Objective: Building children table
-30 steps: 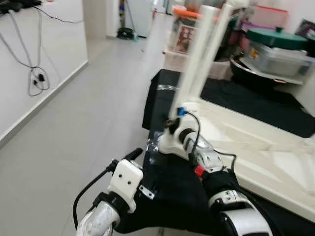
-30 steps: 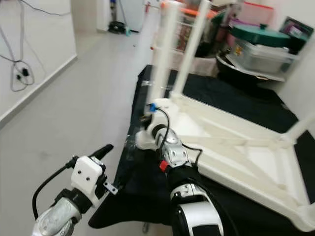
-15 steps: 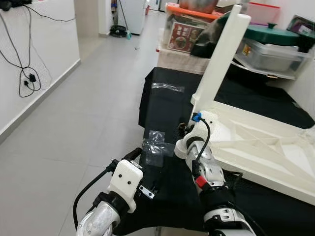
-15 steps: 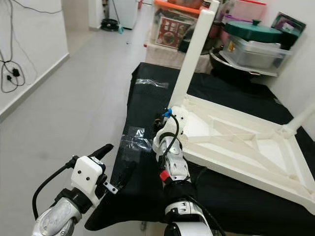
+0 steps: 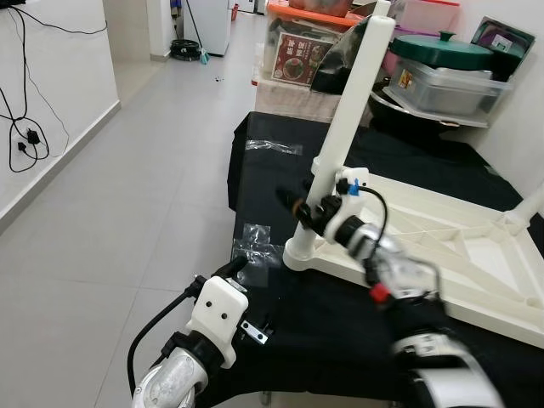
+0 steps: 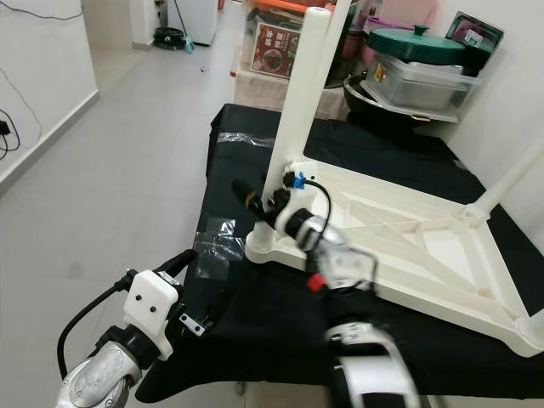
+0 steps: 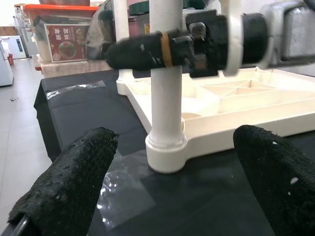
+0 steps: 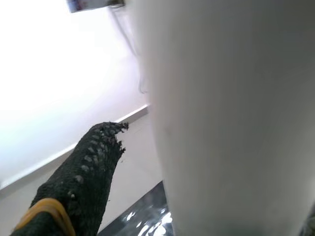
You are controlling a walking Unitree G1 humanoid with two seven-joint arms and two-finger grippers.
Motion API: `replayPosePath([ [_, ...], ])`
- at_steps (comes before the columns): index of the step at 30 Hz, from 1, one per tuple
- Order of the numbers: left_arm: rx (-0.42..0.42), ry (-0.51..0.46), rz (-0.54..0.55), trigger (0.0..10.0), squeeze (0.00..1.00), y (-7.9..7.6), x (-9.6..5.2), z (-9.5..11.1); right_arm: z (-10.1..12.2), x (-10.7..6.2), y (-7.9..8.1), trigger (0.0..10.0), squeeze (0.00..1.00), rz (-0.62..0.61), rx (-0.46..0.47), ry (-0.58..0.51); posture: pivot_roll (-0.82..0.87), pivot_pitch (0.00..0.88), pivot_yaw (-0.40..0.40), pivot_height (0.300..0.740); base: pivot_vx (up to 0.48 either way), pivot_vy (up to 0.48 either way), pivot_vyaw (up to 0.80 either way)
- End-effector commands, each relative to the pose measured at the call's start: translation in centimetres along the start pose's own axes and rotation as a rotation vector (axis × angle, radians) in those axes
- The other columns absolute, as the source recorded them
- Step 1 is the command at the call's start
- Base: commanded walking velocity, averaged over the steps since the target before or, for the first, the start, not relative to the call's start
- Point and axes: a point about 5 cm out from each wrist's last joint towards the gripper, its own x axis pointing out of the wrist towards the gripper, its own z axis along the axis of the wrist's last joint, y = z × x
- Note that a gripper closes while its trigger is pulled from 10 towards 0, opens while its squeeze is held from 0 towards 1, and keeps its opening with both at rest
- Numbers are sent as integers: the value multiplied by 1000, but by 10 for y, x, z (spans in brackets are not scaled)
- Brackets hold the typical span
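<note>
A white children's table (image 5: 442, 246) lies upside down on a black cloth (image 5: 280, 170). One white table leg (image 5: 344, 119) stands upright in the corner socket nearest me. My right gripper (image 5: 299, 204) is on the lower part of that leg, open around it, with one black finger reaching past its left side. In the right wrist view the table leg (image 8: 231, 113) runs close beside a finger (image 8: 83, 172). My left gripper (image 7: 170, 172) hangs open, low at the cloth's front edge, facing the leg's base (image 7: 166, 152). A second leg (image 6: 501, 183) rises at the far right corner.
A clear plastic patch (image 5: 255, 242) lies on the cloth by the leg's base. Storage boxes and a green-lidded pot (image 5: 450, 59) crowd the back. Bare tiled floor (image 5: 127, 187) stretches to the left, with cables (image 5: 25, 127) on the wall.
The camera has swung, shifting the whole scene. My right gripper has moved from the table's corner up onto the leg. The left arm has held still.
</note>
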Motion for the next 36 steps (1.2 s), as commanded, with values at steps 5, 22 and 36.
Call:
replayPosePath([
  [5,0,10,-11,10000,0,-3,0,-2,-42,12,29,10000,0,323,18,222,170,0,-176,740,0,0,0],
  [22,-3,17,-6,10000,0,-4,-2,-3,-30,27,-1,0,0,-175,14,123,162,0,-178,740,0,0,0],
  [36,1,18,-8,10000,0,-2,-1,-4,-43,3,12,0,0,-1183,180,29,161,0,-174,740,0,0,0],
])
